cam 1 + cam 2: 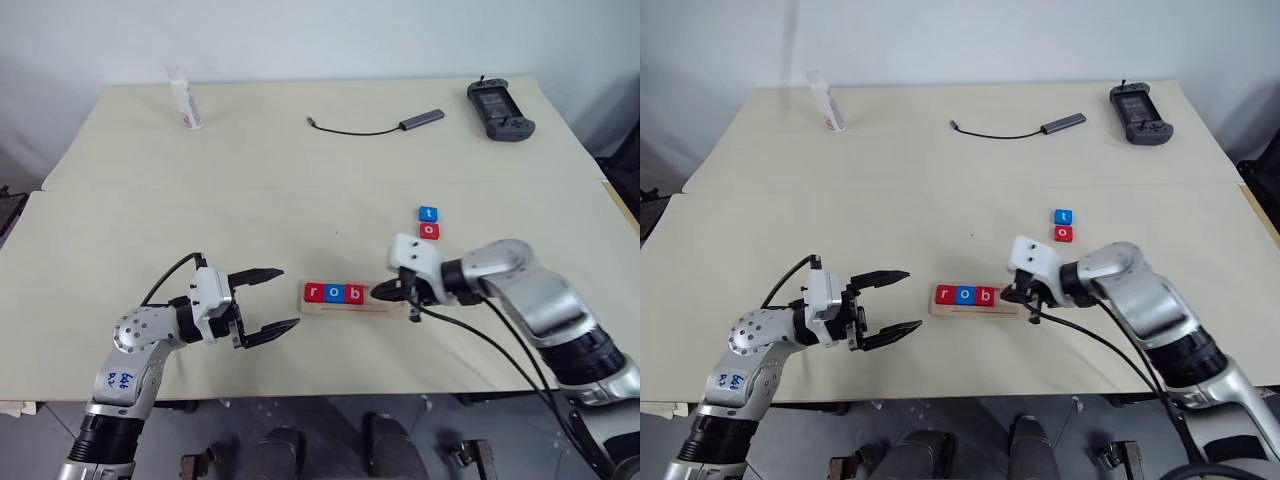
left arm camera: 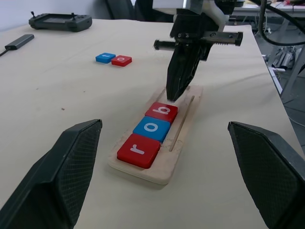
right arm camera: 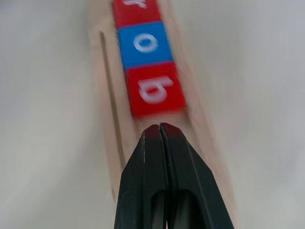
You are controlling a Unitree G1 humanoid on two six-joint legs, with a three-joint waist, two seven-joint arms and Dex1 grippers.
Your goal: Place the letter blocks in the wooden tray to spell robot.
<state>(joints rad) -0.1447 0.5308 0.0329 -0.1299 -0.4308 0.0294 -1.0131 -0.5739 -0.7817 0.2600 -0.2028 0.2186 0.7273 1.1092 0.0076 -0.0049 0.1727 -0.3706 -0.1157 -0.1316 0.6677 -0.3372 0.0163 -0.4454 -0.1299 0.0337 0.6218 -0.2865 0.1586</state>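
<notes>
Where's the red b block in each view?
Left eye: red b block, low centre, third in the wooden tray.
Right eye, same spot.
Left wrist, centre, farthest of three.
Right wrist, centre, above the fingertips.
Shared landmark: right gripper beside it.

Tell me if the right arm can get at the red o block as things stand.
Probably yes. The red o block lies on bare table beside the blue t block, just beyond the shut right gripper.

Silver-grey jointed arms with white wrist housings, black cables looping alongside, and black two-fingered grippers (blue handwriting marks the lower-left arm's shell).
</notes>
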